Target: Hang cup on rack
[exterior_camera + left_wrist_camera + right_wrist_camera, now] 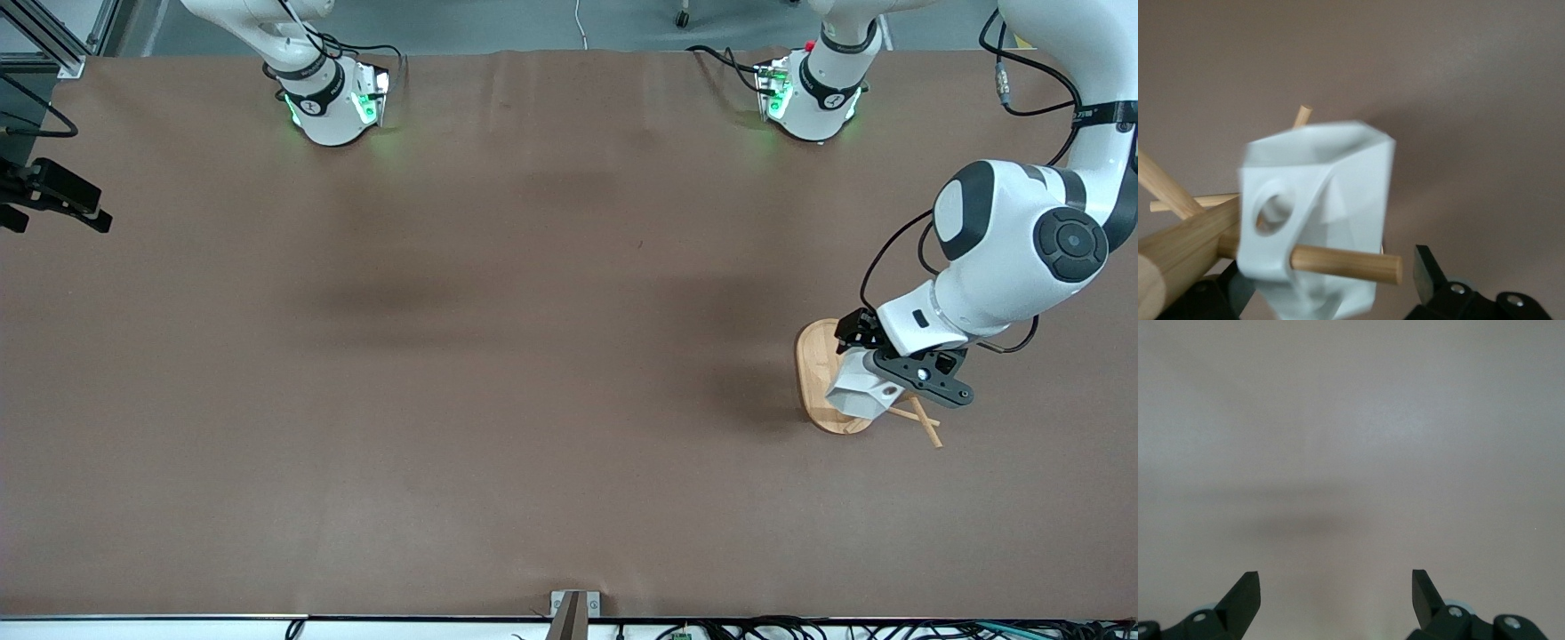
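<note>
Right gripper (1335,597) over bare brown table (1351,440), two black fingertips (1245,593) spread wide apart, nothing between them, pale blue pads just showing at their bases, soft dark shadow band across the table surface

Robotics lab, two bench-mounted arms (1013,258), trailing cables (1022,80)

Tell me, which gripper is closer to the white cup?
The left. The left gripper is open right at the cup, which hangs on a peg of the rack. The right gripper waits open over bare table.
</note>
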